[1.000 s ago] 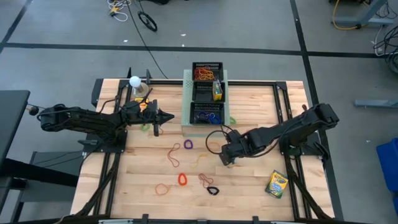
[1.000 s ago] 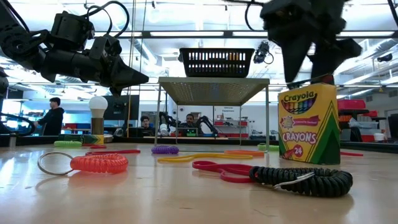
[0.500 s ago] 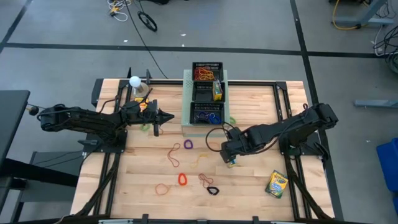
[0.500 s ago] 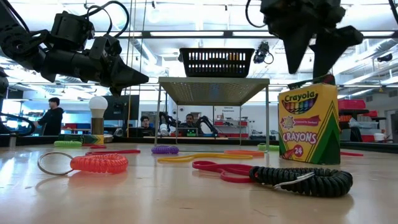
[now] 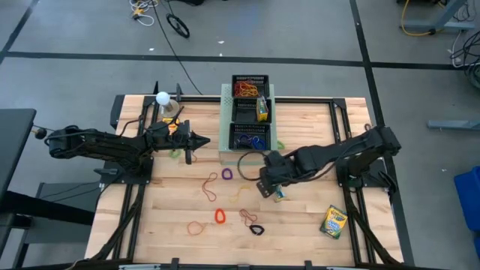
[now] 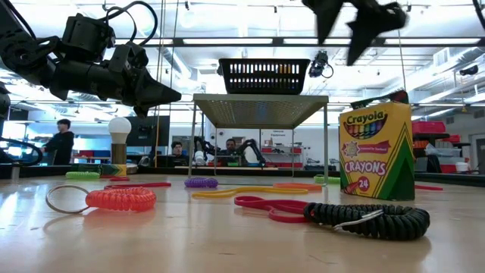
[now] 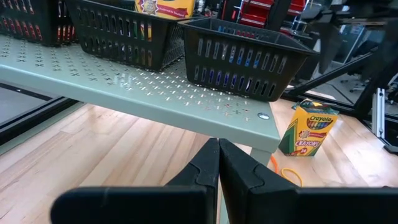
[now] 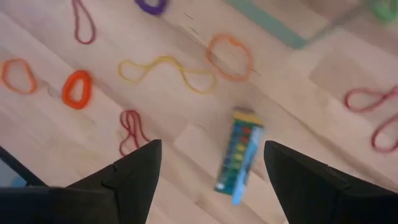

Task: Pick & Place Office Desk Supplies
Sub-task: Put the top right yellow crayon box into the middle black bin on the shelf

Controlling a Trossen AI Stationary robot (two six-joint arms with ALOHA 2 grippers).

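The right pincer [image 5: 264, 186] hung over the middle of the wooden tabletop [image 5: 300, 232], its two dark fingers [image 8: 134, 171] spread wide with nothing between them. Right under it lay a small crayon pack [image 8: 239, 155] flat on the wood, and just beside that a long yellow band [image 8: 165, 70] and an orange band [image 8: 230, 55]. More loops were scattered nearby: a fat red-orange coil [image 5: 220, 217], a thin orange ring [image 5: 195, 227], a dark red band [image 5: 246, 216], a black coil [image 5: 257, 229] and a purple loop [image 5: 227, 174]. A yellow-and-green crayon box [image 5: 334, 222] stood well apart from them, near the front right of the tabletop. The left pincer [image 5: 204, 141] waited off to the left, its fingers [image 7: 205, 171] pressed together and holding nothing, pointing at the pale green perforated shelf [image 5: 225, 154]. On that shelf sat small black mesh trays [image 5: 249, 136], the near one with blue and purple bands inside, and another crayon box [image 5: 262, 110] stood in the middle tray. A white ball on a stand [image 5: 162, 98] was at the back left corner.
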